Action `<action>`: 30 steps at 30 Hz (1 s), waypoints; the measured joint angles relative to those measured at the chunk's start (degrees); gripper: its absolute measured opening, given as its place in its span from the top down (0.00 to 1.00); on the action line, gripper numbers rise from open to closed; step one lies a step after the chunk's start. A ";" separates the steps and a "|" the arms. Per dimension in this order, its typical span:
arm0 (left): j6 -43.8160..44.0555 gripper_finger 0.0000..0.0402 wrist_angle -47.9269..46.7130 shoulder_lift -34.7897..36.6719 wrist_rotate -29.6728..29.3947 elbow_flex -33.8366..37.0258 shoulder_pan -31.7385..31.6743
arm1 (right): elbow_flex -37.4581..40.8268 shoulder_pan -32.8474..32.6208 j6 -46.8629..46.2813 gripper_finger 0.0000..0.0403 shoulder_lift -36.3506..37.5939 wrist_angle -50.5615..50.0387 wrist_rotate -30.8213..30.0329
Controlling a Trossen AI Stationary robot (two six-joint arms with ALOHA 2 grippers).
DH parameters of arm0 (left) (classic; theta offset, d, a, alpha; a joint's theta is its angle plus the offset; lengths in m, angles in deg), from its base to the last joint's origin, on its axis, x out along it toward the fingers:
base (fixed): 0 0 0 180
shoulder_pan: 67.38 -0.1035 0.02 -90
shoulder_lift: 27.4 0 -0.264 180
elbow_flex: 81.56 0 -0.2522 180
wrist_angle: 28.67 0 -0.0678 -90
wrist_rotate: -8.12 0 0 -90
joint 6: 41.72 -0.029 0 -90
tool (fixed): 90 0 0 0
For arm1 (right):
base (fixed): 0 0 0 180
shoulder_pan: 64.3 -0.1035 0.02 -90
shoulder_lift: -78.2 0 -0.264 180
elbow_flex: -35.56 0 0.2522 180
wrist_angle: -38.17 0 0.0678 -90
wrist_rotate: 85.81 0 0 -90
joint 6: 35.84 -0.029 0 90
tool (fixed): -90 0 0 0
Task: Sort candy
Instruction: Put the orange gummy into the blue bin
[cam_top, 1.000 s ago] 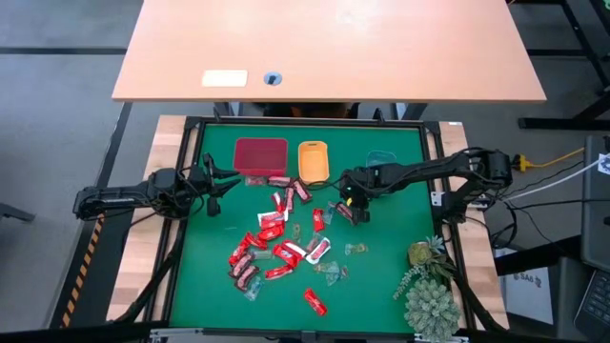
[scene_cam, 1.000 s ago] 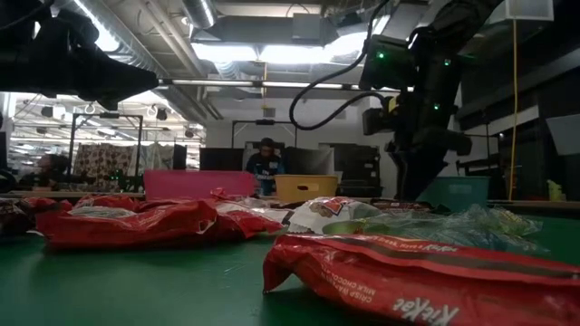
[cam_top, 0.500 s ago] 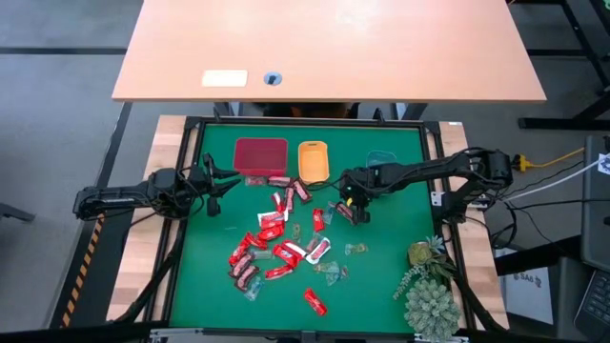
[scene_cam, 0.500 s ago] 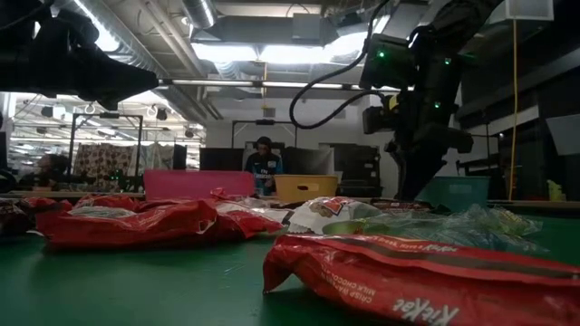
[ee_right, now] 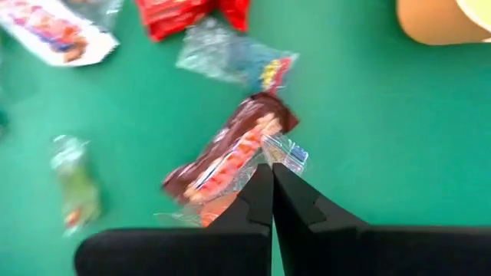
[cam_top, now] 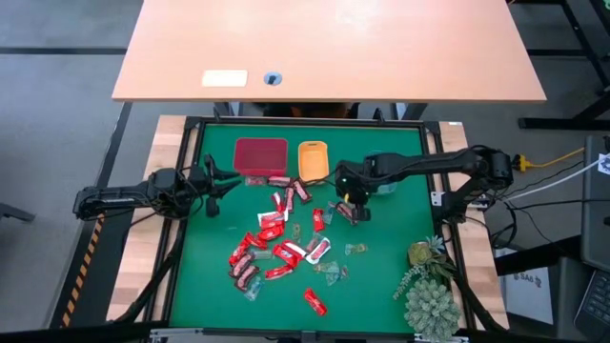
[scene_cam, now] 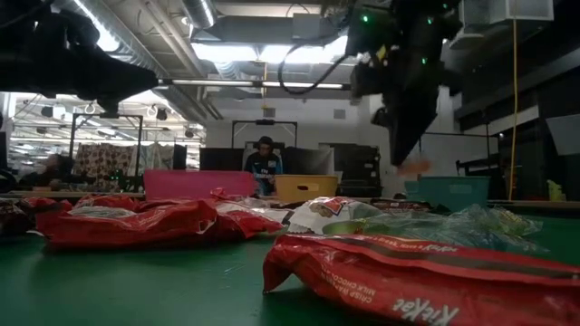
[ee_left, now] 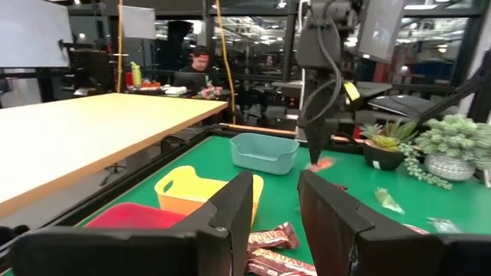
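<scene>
Green table (cam_top: 391,257), scattered candy (cam_top: 272,250), right gripper (ee_right: 271,178) pinching a clear wrapper (ee_right: 285,152); left gripper (ee_left: 275,201) part-open, empty

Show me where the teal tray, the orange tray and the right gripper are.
teal tray (ee_left: 265,152), left wrist view, front wall of the tray.
orange tray (cam_top: 313,160), high view, middle of the tray's inside.
right gripper (ee_right: 272,201), right wrist view, where the two shut fingertips meet, pinching a candy wrapper.

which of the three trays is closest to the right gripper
The teal tray. It sits just beyond the right gripper, on its arm's side, while the orange tray and red tray lie farther toward the left arm.
</scene>
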 joint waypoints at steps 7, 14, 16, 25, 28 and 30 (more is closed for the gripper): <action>0.00 0.74 0.00 -0.02 1.98 0.00 0.00 | -5.95 0.00 3.38 1.00 0.98 -13.20 0.77; 0.00 0.74 -0.01 -0.01 1.94 0.00 0.00 | -6.03 0.89 5.11 1.00 6.26 -18.72 -3.32; 0.00 0.74 -0.02 0.00 1.94 0.00 0.01 | -6.03 2.09 5.16 1.00 7.69 -18.70 -5.41; 0.00 0.74 -0.07 -0.02 1.92 0.00 0.01 | -6.03 10.02 4.75 1.00 9.40 -21.80 -17.46; 0.00 0.74 -0.07 0.00 1.92 0.00 0.02 | -6.03 12.31 4.94 1.00 9.40 -20.58 -16.85; 0.00 0.74 -0.07 -0.01 1.92 0.00 0.00 | -6.03 13.55 4.94 1.00 9.40 -20.58 -16.83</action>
